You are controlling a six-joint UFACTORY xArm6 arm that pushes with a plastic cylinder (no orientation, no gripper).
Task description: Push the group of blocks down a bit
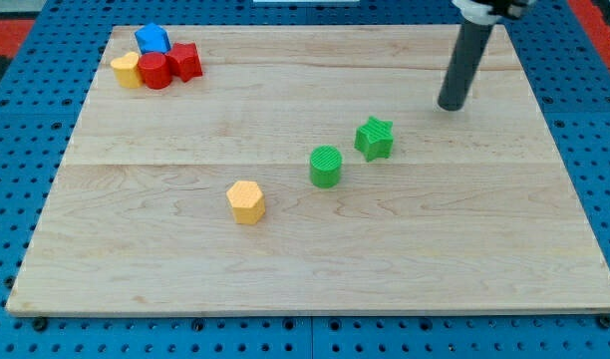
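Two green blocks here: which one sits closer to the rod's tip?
The green star block, just down-left of my tip. The green cylinder lies farther toward the view's lower left, beyond the star.

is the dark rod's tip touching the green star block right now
No, my tip stands clear of the green star block, up and toward the view's right of it with bare wooden board between them.

A pale wooden board (315, 249) lies on a blue perforated surface (26, 110), with red showing at the view's top corners.
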